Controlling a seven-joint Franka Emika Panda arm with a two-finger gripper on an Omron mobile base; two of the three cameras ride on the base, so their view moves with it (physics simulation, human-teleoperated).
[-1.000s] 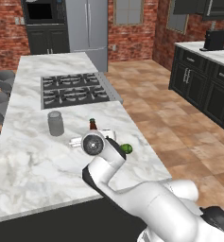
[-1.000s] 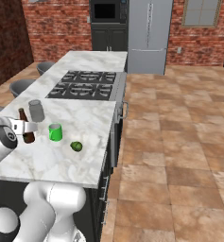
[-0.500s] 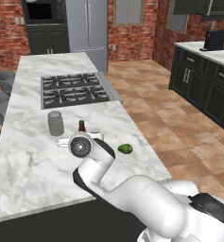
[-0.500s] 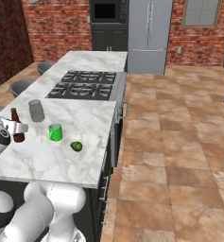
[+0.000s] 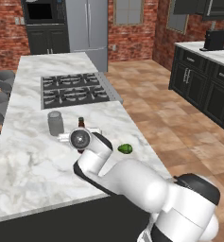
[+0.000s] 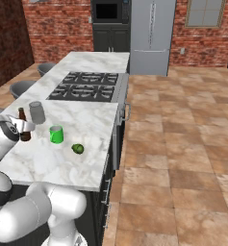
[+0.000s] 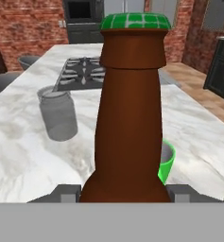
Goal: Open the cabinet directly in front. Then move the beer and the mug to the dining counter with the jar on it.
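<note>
A: What is sitting between the jaws (image 7: 123, 194)?

B: The beer (image 7: 130, 113), a smooth brown glass bottle with a long neck and a ribbed green cap. In the hand view it is filling the space between the two grey fingertips (image 7: 66, 193), which are showing at either side of its shoulder, so the jaws are looking closed around it. Its base is cut off there.

A: And from the base cameras?

B: The bottle (image 6: 23, 126) is standing upright over the white-grey marble tabletop (image 6: 89, 125), with the white wrist covering its middle. I cannot tell whether it is touching the marble.

A: The other things?

B: The mug (image 6: 56, 134), a bright green cylinder with a pale inside, is standing on the tabletop just beside the bottle. The jar (image 6: 37, 112), grey, translucent and lidded, is standing near them, toward the black gas cooktop (image 6: 90, 86). A small dark green rounded thing (image 6: 78, 148) is lying near the tabletop's edge; it is too small to make out.
</note>
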